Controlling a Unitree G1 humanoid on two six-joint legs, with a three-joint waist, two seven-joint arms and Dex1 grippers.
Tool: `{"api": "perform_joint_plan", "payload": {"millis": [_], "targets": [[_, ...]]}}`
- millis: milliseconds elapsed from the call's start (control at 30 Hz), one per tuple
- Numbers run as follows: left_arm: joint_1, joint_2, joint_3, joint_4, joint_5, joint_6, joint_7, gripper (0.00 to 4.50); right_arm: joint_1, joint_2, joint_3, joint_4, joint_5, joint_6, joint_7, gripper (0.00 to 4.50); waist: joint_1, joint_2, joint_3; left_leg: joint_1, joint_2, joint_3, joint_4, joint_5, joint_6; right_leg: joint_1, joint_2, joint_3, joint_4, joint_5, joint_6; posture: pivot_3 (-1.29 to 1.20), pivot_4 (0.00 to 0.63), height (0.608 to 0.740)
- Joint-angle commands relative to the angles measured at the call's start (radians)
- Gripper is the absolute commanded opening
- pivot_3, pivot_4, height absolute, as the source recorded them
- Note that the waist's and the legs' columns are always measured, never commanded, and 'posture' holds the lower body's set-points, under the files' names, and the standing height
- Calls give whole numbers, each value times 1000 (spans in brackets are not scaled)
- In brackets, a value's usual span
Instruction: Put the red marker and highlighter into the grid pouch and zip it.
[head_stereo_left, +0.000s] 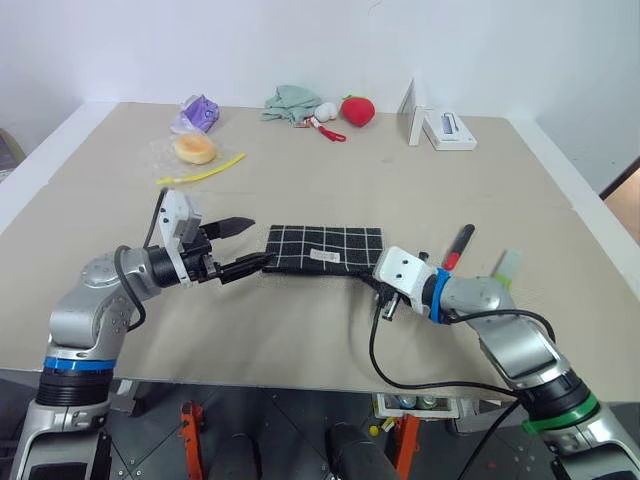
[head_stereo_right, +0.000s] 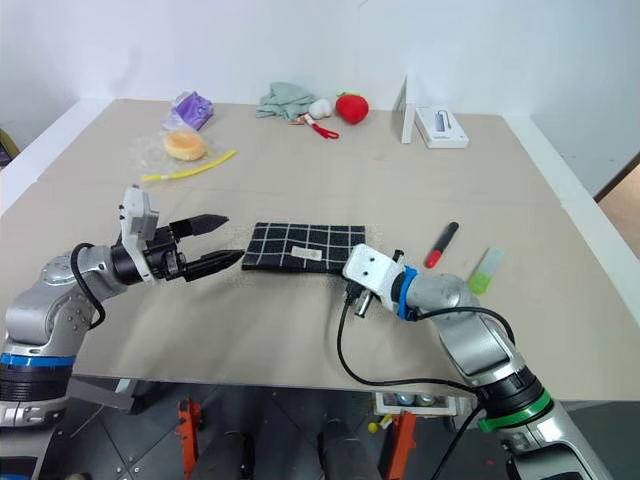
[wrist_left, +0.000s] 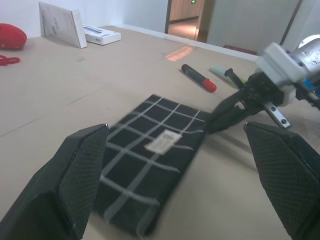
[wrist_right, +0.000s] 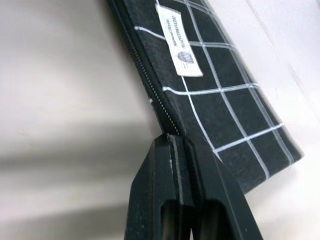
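Observation:
The grid pouch (head_stereo_left: 325, 250) lies flat at mid-table, label up, zipper along its near edge (wrist_right: 150, 90). At the pouch's left end my left gripper (head_stereo_left: 258, 243) is open, its fingertips just short of that end, nothing pinched. My right gripper (wrist_right: 172, 137) is shut, its tips pressed to the zipper line at the pouch's near right corner (wrist_left: 209, 129); whether the pull is between them is hidden. The red marker (head_stereo_left: 457, 246) lies on the table just right of the pouch. The light-green highlighter (head_stereo_left: 507, 268) lies a little further right.
Along the far edge are a purple packet (head_stereo_left: 198, 112), a bun in plastic (head_stereo_left: 193, 148), a yellow strip (head_stereo_left: 200, 172), a green cloth (head_stereo_left: 290, 100), a red strawberry plush (head_stereo_left: 357, 110) and a white box (head_stereo_left: 447, 130) with an upright card.

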Motion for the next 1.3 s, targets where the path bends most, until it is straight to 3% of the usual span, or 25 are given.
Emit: {"api": "perform_joint_plan", "payload": {"millis": [33,200,367,500,533,633,700,733,833,933,1167,1300], "targets": [[-6,28,36,-14,-21,5,-3,4500,-14,-46,-1,64,-29,-233,85,19,0,0,0,0,0,0,0,0,0,0,0,0,0,0,0,0,150,732],[14,38,41,-29,-26,16,5,4500,-16,-34,5,136,-60,-338,123,19,0,0,0,1,0,0,0,0,0,0,0,0,0,0,0,0,150,732],[24,42,46,-38,-29,23,6,4500,-18,6,-34,145,-22,-295,129,19,0,0,0,1,0,0,0,0,0,0,0,0,0,0,-1,0,150,732],[28,48,52,-39,-36,29,0,4500,-4,-2,-70,114,57,-239,189,1531,0,0,0,0,0,0,0,0,0,0,0,0,0,0,-1,0,150,732],[28,49,53,-38,-38,30,-1,4500,0,-7,-81,104,78,-229,204,2238,0,0,0,0,0,0,0,0,0,0,0,0,0,0,-1,0,150,732],[28,58,52,-33,-41,33,-9,4500,8,-33,-134,65,161,-172,258,3702,0,0,0,0,0,-1,0,0,0,0,0,0,0,0,-1,0,150,732],[29,65,50,-26,-39,29,-18,4500,14,-53,-176,30,230,-93,289,4453,0,0,0,0,0,-1,0,0,0,0,0,-1,0,0,-1,0,150,732],[30,73,46,-20,-29,15,-26,4500,4,-46,-210,1,296,-25,286,4453,0,0,0,0,0,-1,0,0,0,0,0,-1,0,0,-1,0,150,732],[35,105,34,2,34,-83,-66,4500,-81,95,-281,-28,424,218,101,4453,-7,-1,1,1,1,-1,0,0,0,0,1,-1,1,0,-2,0,150,732],[42,126,13,43,110,-198,-97,4500,-91,183,-265,-50,426,382,-18,3425,-10,-1,0,2,1,-4,0,1,0,0,3,-1,3,2,-4,0,150,732],[48,133,-45,195,313,-646,-161,4500,-30,311,-172,-57,368,601,-208,45,0,-1,0,-1,0,-8,-2,1,0,-2,2,-6,5,-2,-10,0,150,732],[73,153,-117,292,443,-1022,-213,4500,-2,307,-125,34,267,629,-295,45,1,-1,0,-4,-1,-7,-2,1,0,-4,-1,-7,5,-2,-12,0,150,732]]}}
